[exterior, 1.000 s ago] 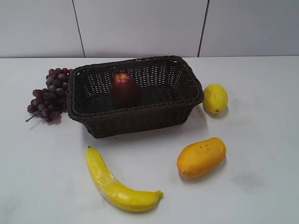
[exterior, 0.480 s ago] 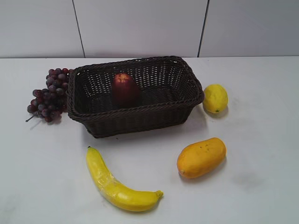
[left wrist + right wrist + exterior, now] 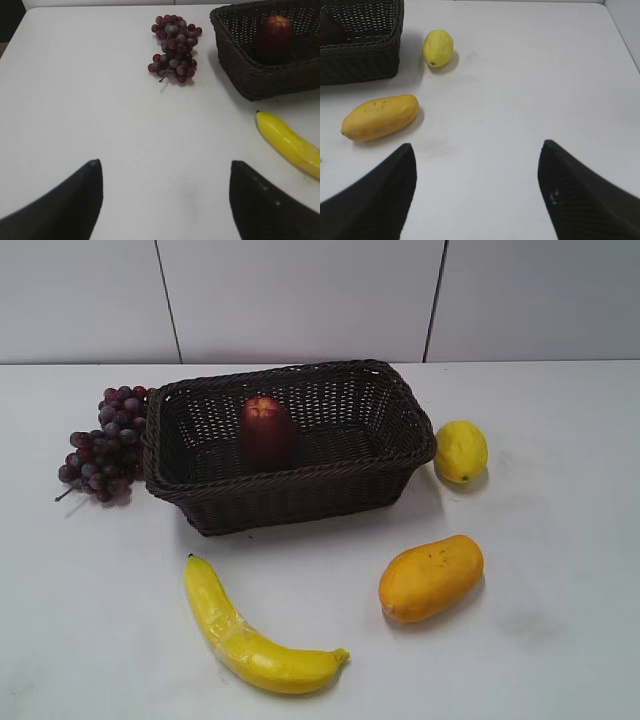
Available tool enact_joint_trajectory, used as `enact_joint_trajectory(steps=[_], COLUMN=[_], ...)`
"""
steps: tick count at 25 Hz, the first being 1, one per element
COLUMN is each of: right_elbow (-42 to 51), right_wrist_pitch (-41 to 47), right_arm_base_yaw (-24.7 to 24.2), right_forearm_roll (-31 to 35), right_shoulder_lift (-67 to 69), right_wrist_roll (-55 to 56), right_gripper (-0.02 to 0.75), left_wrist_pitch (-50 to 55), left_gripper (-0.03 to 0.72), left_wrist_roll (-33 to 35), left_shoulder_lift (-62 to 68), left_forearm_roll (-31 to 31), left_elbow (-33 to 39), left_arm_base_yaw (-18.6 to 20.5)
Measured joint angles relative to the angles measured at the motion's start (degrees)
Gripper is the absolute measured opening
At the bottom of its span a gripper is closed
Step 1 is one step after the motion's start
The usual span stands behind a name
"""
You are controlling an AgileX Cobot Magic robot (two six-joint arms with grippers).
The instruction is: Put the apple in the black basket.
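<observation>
The dark red apple (image 3: pixel 267 431) sits inside the black basket (image 3: pixel 300 495), towards its left half, stem dimple up. It also shows in the left wrist view (image 3: pixel 273 35) inside the basket (image 3: pixel 250 80). The basket's corner shows in the right wrist view (image 3: pixel 365 60). My left gripper (image 3: pixel 165 172) is open and empty over bare table, well short of the basket. My right gripper (image 3: pixel 477 155) is open and empty over bare table to the right. Neither gripper shows in the exterior view.
A bunch of purple-red grapes (image 3: pixel 105 445) lies against the basket's left end. A lemon (image 3: pixel 461 451) lies at its right end. A mango (image 3: pixel 431 576) and a banana (image 3: pixel 255 635) lie in front on the white table.
</observation>
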Motion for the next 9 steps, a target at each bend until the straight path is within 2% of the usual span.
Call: enact_joint_trajectory(steps=[9], right_elbow=[0.00], right_wrist_pitch=[0.00], right_arm_base_yaw=[0.00], right_forearm_roll=[0.00], right_shoulder_lift=[0.00], right_wrist_roll=[0.00], right_gripper=[0.573], left_wrist_pitch=[0.00], left_gripper=[0.589], left_wrist_roll=[0.00], left_shoulder_lift=[0.00], left_forearm_roll=[-0.37], left_elbow=[0.00], left_arm_base_yaw=[0.00])
